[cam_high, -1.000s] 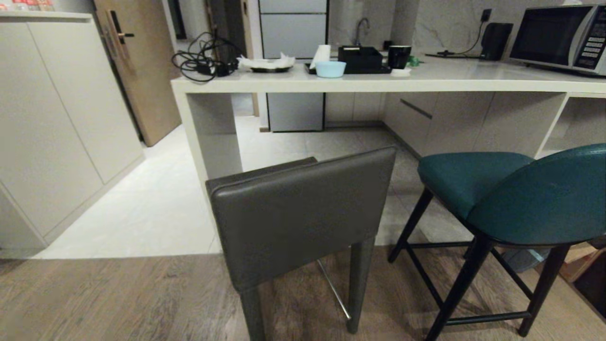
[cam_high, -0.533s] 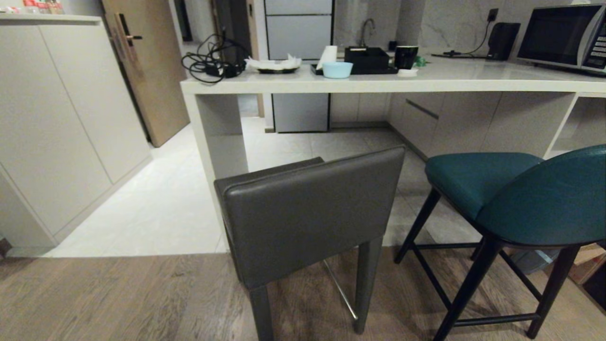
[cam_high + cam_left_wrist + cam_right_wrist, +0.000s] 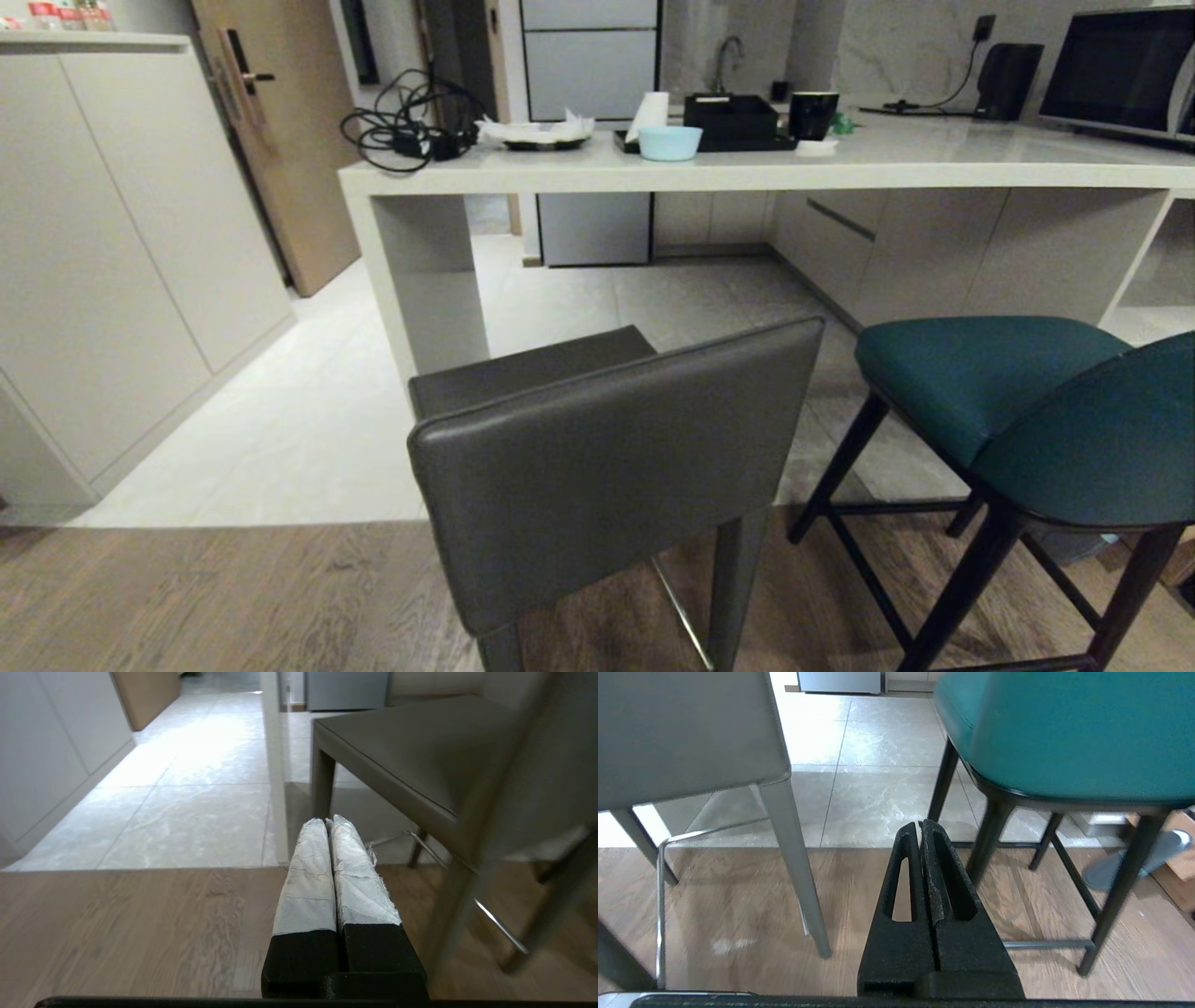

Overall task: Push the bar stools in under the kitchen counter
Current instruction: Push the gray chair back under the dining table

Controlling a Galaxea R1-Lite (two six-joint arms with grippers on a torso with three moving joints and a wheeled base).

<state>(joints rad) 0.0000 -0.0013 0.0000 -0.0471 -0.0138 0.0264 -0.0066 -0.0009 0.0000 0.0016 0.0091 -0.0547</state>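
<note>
I see the dark grey stool (image 3: 597, 467) near me at centre-left, its back towards me, short of the kitchen counter (image 3: 747, 173) beyond. The teal stool (image 3: 1018, 411) stands to its right, also out. My left gripper (image 3: 329, 823) is pressed closed, empty; my right gripper (image 3: 920, 826) likewise.

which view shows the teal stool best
The head view: the teal stool shows seat, curved back and black legs, standing short of the counter. The right wrist view gives its back from close behind, part of the seat and the legs; the left wrist view misses it.
</note>
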